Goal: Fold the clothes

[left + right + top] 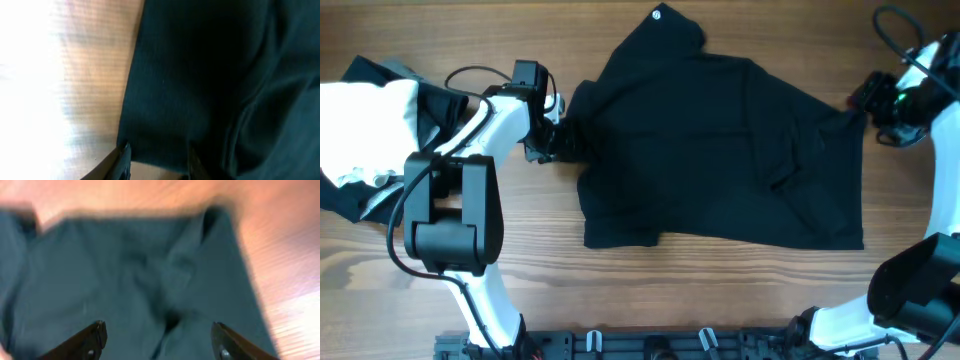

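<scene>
The overhead view is sharp and evenly lit, with soft shadows, though the black garment (720,150) swallows most fold detail and the white cloth (365,120) at the left is nearly blown out. The left wrist view is soft, and glare bleaches the table (95,75) to white along its left side. The right wrist view is smeared by motion blur, with glare at its lower right.

Black garment (720,150) lies spread mid-table; white and black pile (360,130) far left.
</scene>
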`<state>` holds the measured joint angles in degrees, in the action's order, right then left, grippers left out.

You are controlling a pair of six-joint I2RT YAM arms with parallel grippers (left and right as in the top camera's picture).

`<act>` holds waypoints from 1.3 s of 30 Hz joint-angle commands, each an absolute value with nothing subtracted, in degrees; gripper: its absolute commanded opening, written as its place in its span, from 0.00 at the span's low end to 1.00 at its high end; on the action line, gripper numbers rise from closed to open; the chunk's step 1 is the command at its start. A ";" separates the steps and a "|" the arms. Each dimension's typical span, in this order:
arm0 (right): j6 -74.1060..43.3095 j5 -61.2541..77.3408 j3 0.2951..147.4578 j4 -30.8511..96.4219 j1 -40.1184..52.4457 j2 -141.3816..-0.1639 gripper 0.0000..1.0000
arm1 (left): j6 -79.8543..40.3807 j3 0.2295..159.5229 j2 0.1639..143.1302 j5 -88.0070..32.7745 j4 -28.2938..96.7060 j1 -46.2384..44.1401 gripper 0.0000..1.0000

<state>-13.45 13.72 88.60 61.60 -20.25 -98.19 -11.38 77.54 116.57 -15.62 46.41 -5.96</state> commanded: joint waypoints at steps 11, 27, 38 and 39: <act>-18.13 5.45 65.32 55.31 -4.27 -101.80 0.68 | -10.46 76.84 109.91 -17.58 54.81 -6.17 0.36; -19.49 7.22 67.55 35.73 -5.80 -100.16 0.04 | -10.74 76.84 105.36 -17.45 53.21 -16.58 0.34; -19.42 1.69 97.10 22.39 -20.75 -98.87 1.00 | -10.90 76.84 105.36 -15.35 57.36 -18.15 0.40; -19.40 1.72 97.19 24.64 -21.34 -98.63 1.00 | -10.92 76.84 105.36 -15.35 57.52 -18.15 0.41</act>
